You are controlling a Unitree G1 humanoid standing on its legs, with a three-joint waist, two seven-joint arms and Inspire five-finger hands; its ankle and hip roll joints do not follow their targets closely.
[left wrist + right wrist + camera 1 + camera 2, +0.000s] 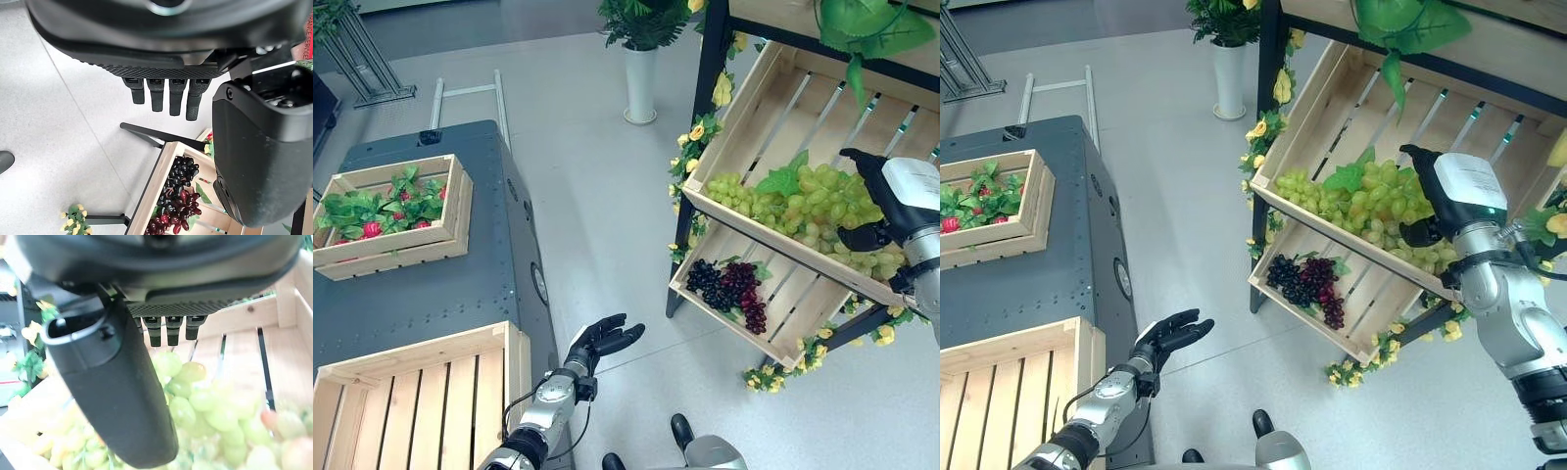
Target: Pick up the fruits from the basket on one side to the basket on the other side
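The green grapes (798, 211) lie heaped in the upper tilted crate (759, 108) of the shelf rack, directly under the right hand (1427, 201). That hand hangs just over the bunch with fingers straight and thumb apart — probably poised to close on it, nothing held. Below it, the dark grapes (729, 287) rest in the lower crate (803, 313). The left hand (605, 340) waits spread wide over the floor, beside the slatted crate (406, 397) on the bench (431, 284) — seemingly the receiving side. Farther off, a crate of strawberries (386, 211).
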